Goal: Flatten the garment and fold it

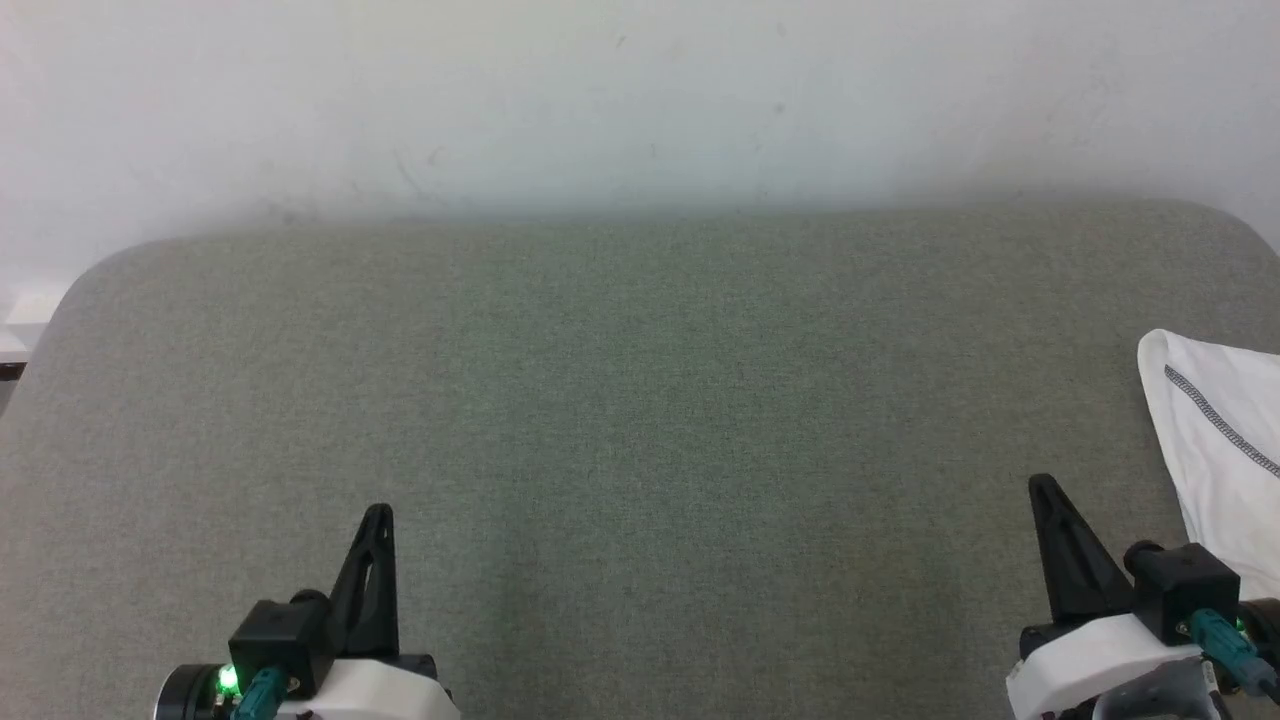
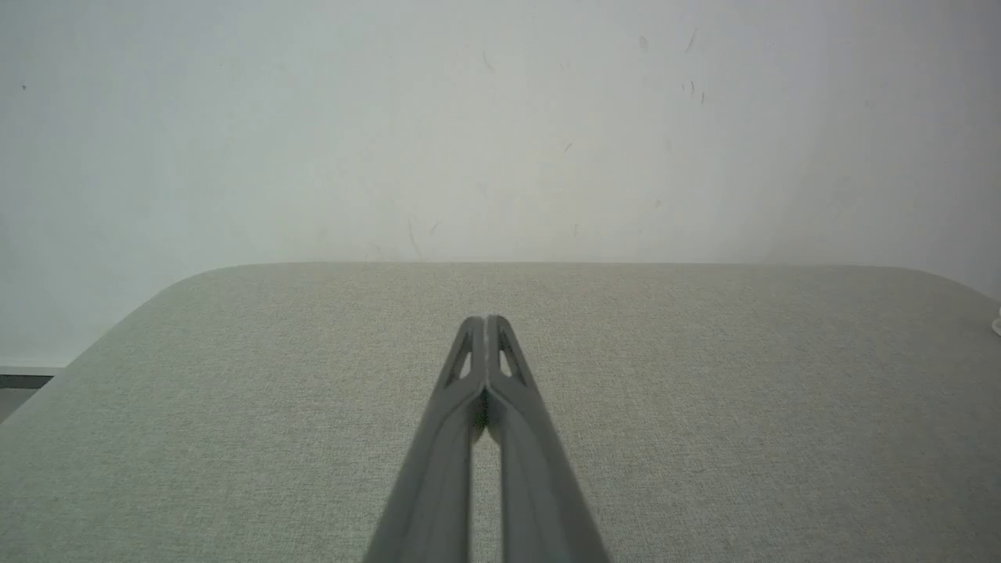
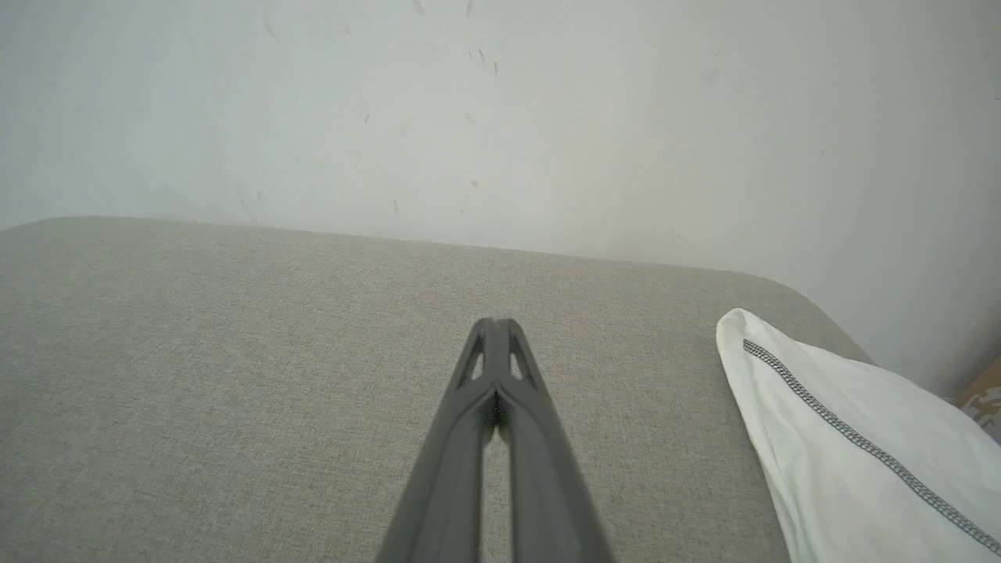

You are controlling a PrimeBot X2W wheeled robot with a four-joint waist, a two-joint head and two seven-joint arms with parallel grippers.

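Note:
The garment (image 1: 1225, 440) is white with a line of grey stitching and lies at the right edge of the grey fabric surface (image 1: 640, 430); part of it runs out of the head view. In the right wrist view the garment (image 3: 852, 446) lies to the right of my fingers. My right gripper (image 1: 1040, 485) is shut and empty, a short way left of the garment. My left gripper (image 1: 380, 512) is shut and empty at the lower left, far from the cloth. Both wrist views show the fingertips pressed together: left gripper (image 2: 486, 319), right gripper (image 3: 495, 321).
A pale wall (image 1: 640, 100) rises right behind the surface's far edge. The surface has rounded far corners (image 1: 110, 270). Bare grey fabric spreads between the two grippers.

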